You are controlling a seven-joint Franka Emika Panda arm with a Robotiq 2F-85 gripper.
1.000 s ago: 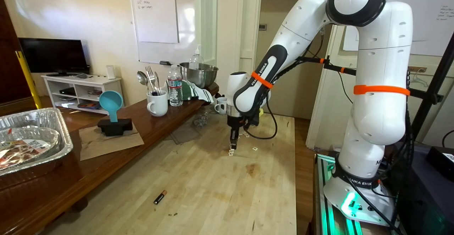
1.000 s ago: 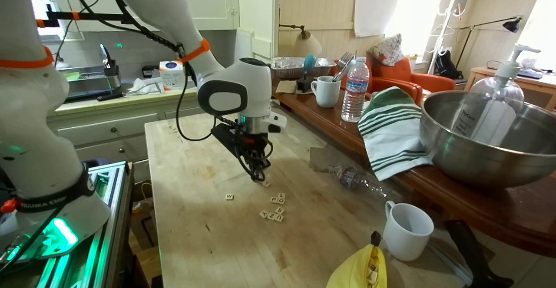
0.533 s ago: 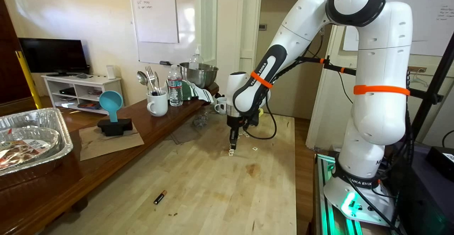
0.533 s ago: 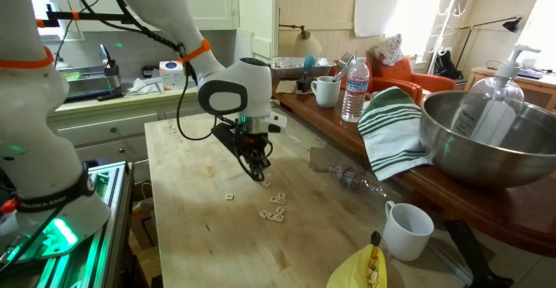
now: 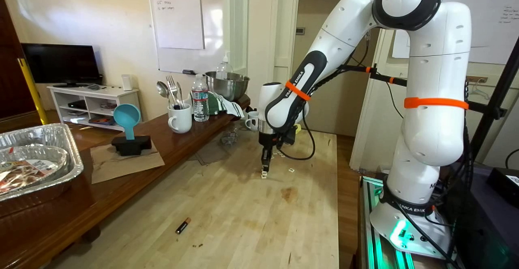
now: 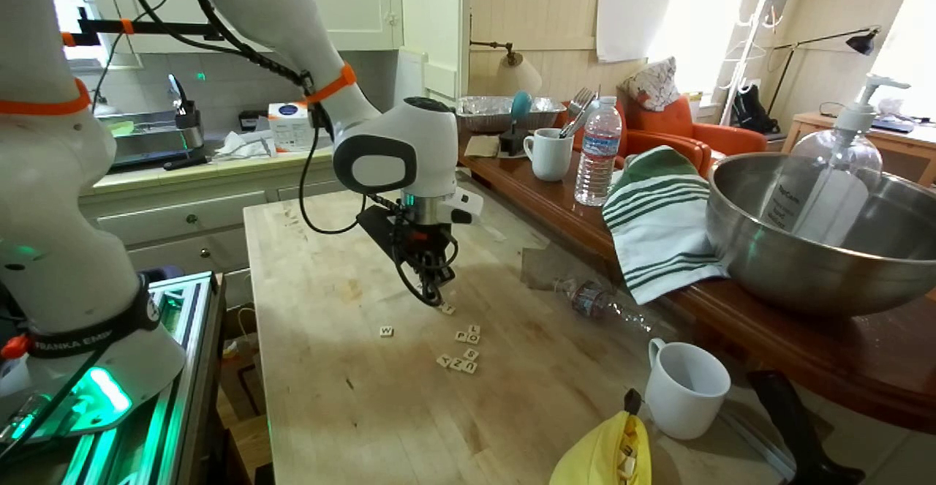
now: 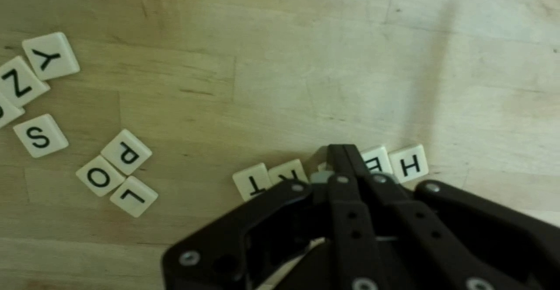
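Slightly shifted since a moment ago, the black two-fingered tool [image 7: 342,148], fingers pressed together, stands at a row of cream square letter tiles [image 7: 377,158]; contact is unclear. The pale wooden surface [image 5: 300,220] ends well apart from it. A clear plastic bottle [image 6: 594,300] lies near the dark-brown wooden ledge [image 5: 167,143].

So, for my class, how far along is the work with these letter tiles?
Seemingly done: the T tile and H tile lie in one rough row.
In hand: the gripper, jaws shut, is at that row's middle; whether it touches a tile is unclear.
Possibly left: the P tile, O tile and L tile, bunched away from it, and the W tile, lying alone.
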